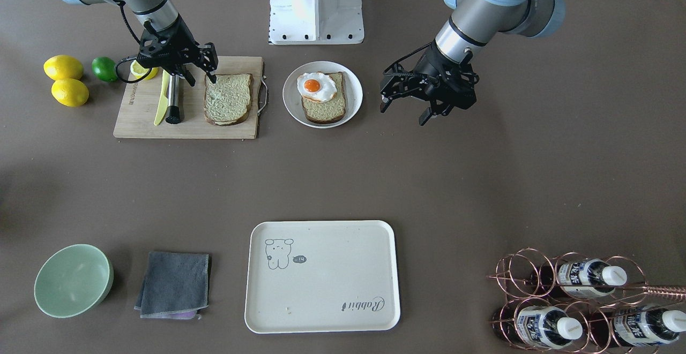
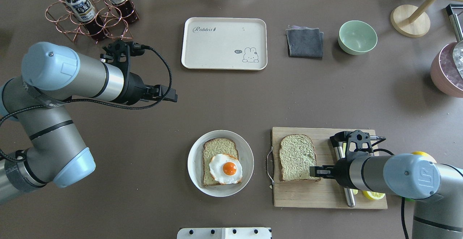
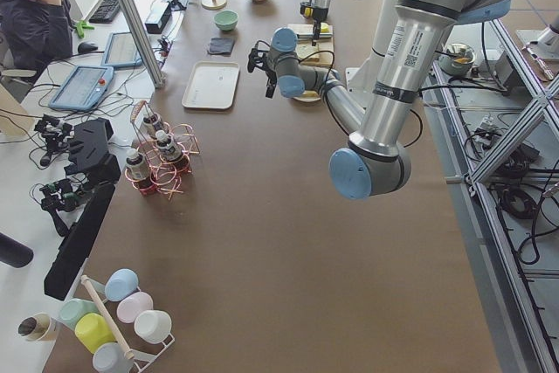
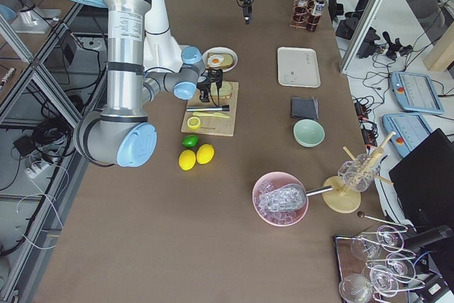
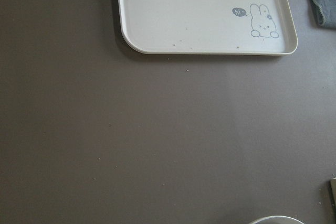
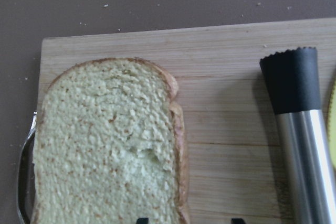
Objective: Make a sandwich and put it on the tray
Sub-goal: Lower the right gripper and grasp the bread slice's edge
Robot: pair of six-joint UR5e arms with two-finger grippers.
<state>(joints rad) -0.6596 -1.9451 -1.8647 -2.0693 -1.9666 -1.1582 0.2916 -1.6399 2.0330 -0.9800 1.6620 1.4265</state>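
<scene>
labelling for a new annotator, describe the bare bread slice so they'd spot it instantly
Find the wooden cutting board on the robot's right side of the table. The bread slice lies flat at the board's end nearest the round white plate. Unlike the plate's slice under the fried egg, it is bare.

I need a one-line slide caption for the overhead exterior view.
Right gripper at the bread slice on the cutting board; egg-topped slice on the plate.

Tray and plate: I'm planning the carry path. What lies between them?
Only bare table between the tray and the plate, shown in the overhead view.
</scene>
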